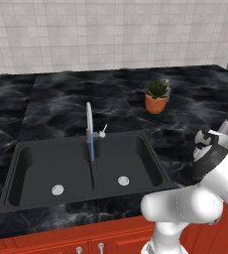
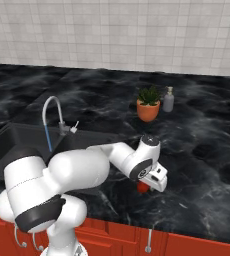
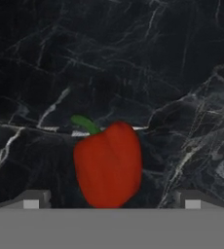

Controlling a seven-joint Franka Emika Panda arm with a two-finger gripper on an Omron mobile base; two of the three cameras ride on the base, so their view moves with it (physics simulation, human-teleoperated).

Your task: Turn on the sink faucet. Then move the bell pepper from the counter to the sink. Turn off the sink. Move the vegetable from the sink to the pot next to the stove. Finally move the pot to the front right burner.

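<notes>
The red bell pepper lies on the black counter, to the right of the sink. The gripper hangs right over the pepper with its two fingers spread wide, one on each side of it, holding nothing. A thin blue stream of water runs down from the sink faucet into the sink. Behind the sink, further right, stand a little potted plant and a soap bottle.
</notes>
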